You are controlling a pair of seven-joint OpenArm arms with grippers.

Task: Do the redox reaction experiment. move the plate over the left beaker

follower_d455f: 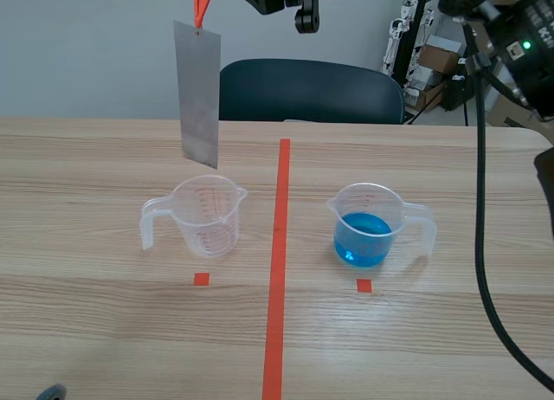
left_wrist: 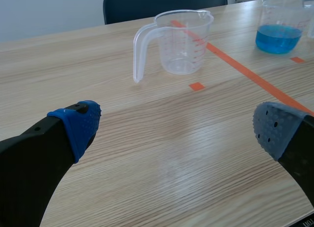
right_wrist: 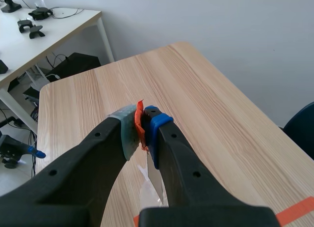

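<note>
Thick matte-black fingers (left_wrist: 29, 163) on the left gripper (left_wrist: 176, 128), with a blue dotted pad (left_wrist: 81, 126) and a grey-blue pad (left_wrist: 274, 131). The right gripper (right_wrist: 141, 131) has small round holes and grey-green and blue pads. A black cable (follower_d455f: 479, 201) and a green light (follower_d455f: 525, 46) are on the right arm (follower_d455f: 506, 23).

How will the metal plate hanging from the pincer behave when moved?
The plate hangs flat and unbent, so it is probably stiff. Gripped only by the orange tab in the right pincer, it may swing when moved. It looks thin, so likely light.

So the plate (follower_d455f: 198, 93) is dull grey with an orange-red tab (follower_d455f: 201, 9). The left beaker (follower_d455f: 205, 214) is clear with red scale marks, the right beaker (follower_d455f: 368, 222) has bright blue liquid (follower_d455f: 363, 240), and the desk (follower_d455f: 86, 331) is pale woodgrain.
</note>
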